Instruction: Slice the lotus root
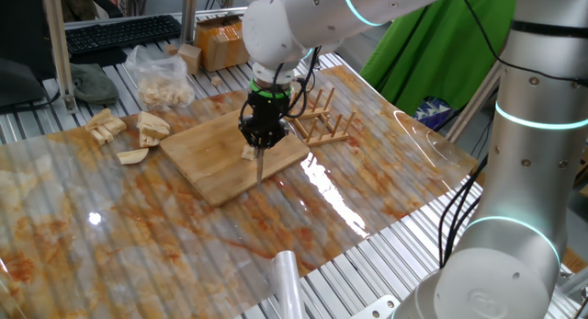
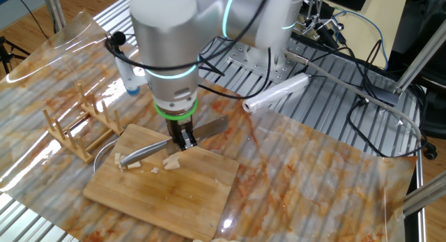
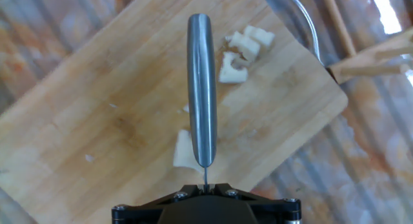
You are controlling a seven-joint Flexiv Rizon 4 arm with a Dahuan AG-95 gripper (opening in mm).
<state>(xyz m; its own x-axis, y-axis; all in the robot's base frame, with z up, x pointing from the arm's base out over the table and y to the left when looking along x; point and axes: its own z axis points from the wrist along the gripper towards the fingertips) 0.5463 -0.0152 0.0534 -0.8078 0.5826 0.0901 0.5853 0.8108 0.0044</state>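
A bamboo cutting board point(image 1: 207, 158) point(image 2: 174, 197) point(image 3: 97, 121) lies on the plastic-covered table. My gripper point(image 1: 261, 140) point(image 2: 182, 139) point(image 3: 205, 185) hangs over it, shut on a steel knife point(image 3: 202, 88) point(image 2: 143, 155). The jaws pinch the thin blade, and the rounded handle reaches away from the hand. One pale lotus root piece point(image 3: 186, 150) point(image 2: 172, 162) point(image 1: 248, 153) lies on the board right beside the knife. A small cluster of cut pieces point(image 3: 242, 50) sits near the board's far corner.
A wooden rack point(image 1: 322, 117) point(image 2: 77, 123) stands beside the board. More lotus root chunks point(image 1: 129, 131) and a plastic bag of them point(image 1: 161, 75) lie at the table's far left. A white roll point(image 1: 285, 278) point(image 2: 275, 95) lies near the edge. Behind are a keyboard point(image 1: 119, 34) and a cardboard box point(image 1: 220, 43).
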